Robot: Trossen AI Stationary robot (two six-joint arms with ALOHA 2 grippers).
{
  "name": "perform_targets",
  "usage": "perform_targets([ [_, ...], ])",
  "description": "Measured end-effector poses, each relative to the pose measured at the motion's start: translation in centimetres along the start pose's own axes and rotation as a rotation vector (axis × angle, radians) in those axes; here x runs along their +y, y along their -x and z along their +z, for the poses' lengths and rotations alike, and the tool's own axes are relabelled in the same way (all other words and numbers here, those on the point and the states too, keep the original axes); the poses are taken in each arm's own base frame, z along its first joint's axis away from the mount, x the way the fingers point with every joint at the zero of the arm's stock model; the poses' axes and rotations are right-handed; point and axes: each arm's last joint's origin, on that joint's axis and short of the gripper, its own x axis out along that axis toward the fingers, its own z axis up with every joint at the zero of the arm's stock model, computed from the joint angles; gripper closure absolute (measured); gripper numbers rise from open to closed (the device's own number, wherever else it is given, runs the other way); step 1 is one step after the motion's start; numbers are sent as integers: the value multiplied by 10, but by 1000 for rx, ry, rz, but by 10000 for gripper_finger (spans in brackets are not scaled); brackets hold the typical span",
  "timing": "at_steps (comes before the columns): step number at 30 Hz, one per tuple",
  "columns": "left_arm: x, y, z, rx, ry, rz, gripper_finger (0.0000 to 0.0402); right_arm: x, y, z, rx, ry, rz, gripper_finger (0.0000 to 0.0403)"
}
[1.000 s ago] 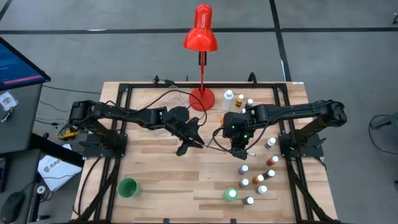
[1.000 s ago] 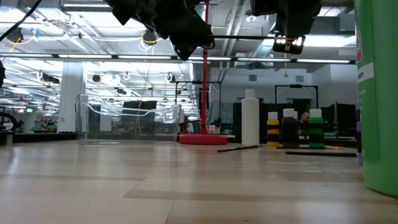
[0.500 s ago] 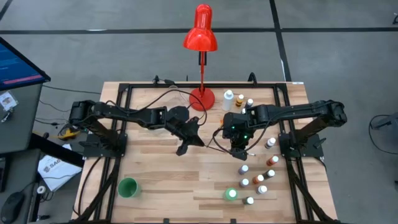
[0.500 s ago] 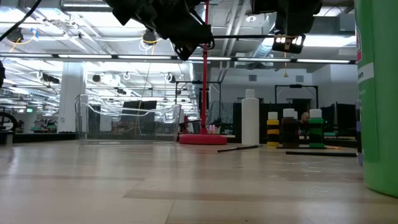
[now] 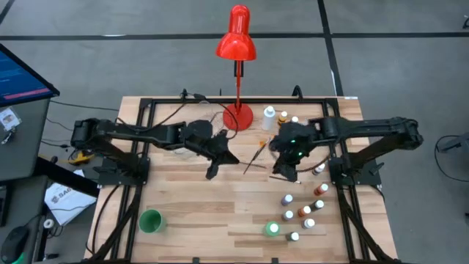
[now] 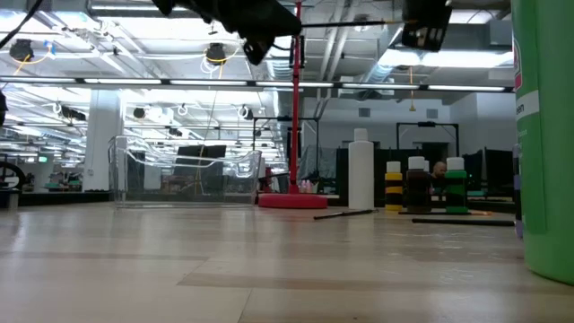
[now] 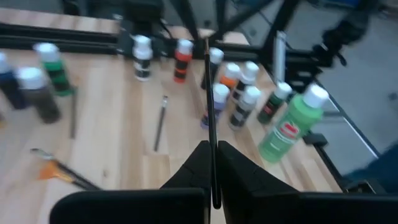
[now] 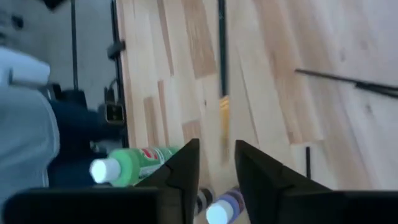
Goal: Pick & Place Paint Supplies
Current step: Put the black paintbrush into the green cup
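At the near edge of the table [image 5: 190, 227], a green cup [image 5: 150, 220] on the left side; on the right side a big green bottle [image 5: 272, 228] with a white cap, upright; just beyond it a loose cluster of small paint bottles [image 5: 304, 209], white-capped, standing; two thin brushes [image 7: 160, 121] flat on the wood near them in the left wrist view.

Mid-table, raised above the wood, the left gripper [image 7: 212, 149]; jaws pinched tight on a thin dark brush [image 7: 209, 93] that points straight ahead toward the bottles.

Facing it from the right side, near but apart, the right gripper [image 8: 216, 146]; jaws parted narrowly, gripping nothing; a blurred brush shaft visible through the gap.

Between the two in the high view, a slanted thin stick with an orange stretch [image 5: 254, 156]; cannot tell whether the held one or another.

Farther back, three more bottles [image 5: 282, 117] beside the round base of the red lamp [image 5: 237, 116]; lamp upright at the far edge.
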Motion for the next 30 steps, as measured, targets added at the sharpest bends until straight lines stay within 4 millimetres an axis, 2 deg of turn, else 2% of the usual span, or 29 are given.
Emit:
perform_targets([
  [5, 2, 29, 16, -98, 35, 125, 401, 7, 33, -6, -182, -10, -47, 274],
  [10, 2, 63, 31, -217, 41, 202, 401, 15, 64, -10, -416, 6, -94, 269],
  [14, -1, 82, 45, -354, 40, 208, 401, 21, 77, -4, -613, 21, -129, 270],
  [17, -6, 92, 54, -456, 24, 193, 401, 26, 78, 7, -719, 75, -118, 268],
  [22, -10, 101, 64, -576, 21, 172, 401, 28, 66, 33, -853, 138, -106, 253],
  [26, -12, 105, 67, -612, 38, 165, 401, 31, 60, 52, -976, 213, -97, 227],
  [30, -13, 109, 67, -621, 42, 162, 401, 33, 57, 63, -1063, 264, -91, 198],
])
